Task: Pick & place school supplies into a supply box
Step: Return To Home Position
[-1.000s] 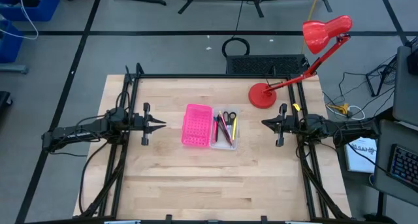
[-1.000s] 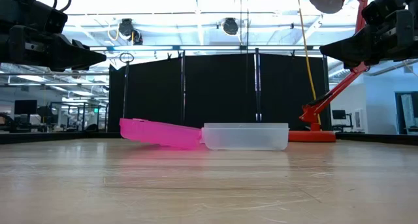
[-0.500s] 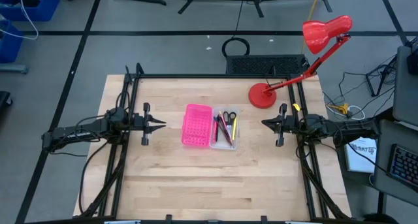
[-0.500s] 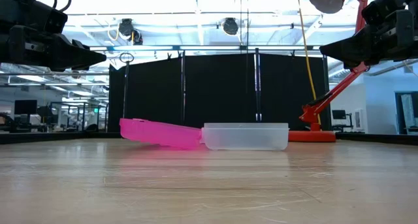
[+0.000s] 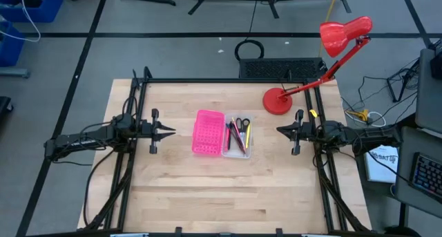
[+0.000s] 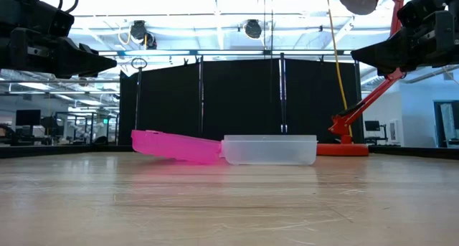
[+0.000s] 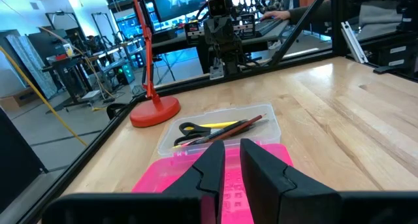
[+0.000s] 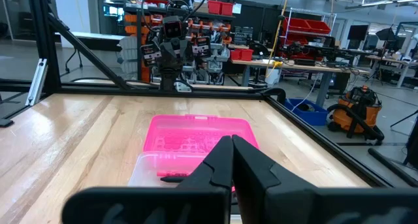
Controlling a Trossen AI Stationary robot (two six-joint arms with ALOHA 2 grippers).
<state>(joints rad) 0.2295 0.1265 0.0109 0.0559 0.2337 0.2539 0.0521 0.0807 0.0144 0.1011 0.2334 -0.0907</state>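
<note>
Supply box [image 5: 237, 155]: a clear shallow tray at the middle of the counter [image 5: 228, 195]. Inside the box the pens and pencils [image 5: 235, 137] lie lengthwise, side by side. The scissors [image 5: 241, 122] lie at the end of the box nearest the red lamp [image 5: 277, 101], whose base stands just beyond that end, towards the right arm. A pink tray [image 5: 208, 133] touches one long side of the box; in the low view it slopes upward away from the box. Left gripper [image 5: 170, 132] – beyond the pink tray from the box, raised above the counter, fingers narrow, holding nothing. Right gripper [image 5: 279, 130] – on the box's opposite side, well apart from it, raised, fingers pressed together, empty.
</note>
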